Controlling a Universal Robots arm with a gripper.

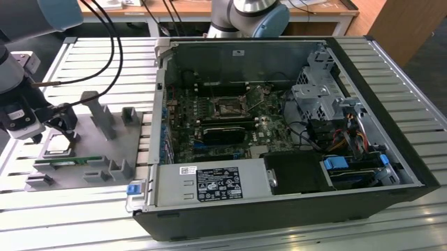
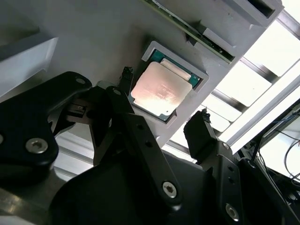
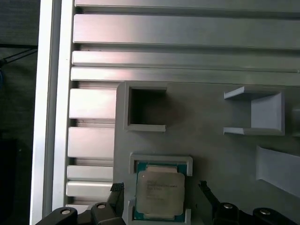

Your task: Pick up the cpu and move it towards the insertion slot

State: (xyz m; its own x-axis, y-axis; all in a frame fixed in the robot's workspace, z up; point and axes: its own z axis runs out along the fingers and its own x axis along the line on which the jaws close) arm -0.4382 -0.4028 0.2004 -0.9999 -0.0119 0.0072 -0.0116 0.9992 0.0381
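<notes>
At the exterior view's left, the gripper [image 1: 63, 129] hangs over the grey fixture tray [image 1: 104, 159] on the table [image 1: 104, 57]. Its jaws are apart, straddling the cpu [image 2: 161, 89], which lies flat in its recess directly between them. The insertion slot [image 1: 229, 107] sits well to the right, on the motherboard inside the open computer case [image 1: 335, 209].

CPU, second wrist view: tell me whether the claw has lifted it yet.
No, the cpu lies flat in its grey holder, with the claw open either side.
</notes>
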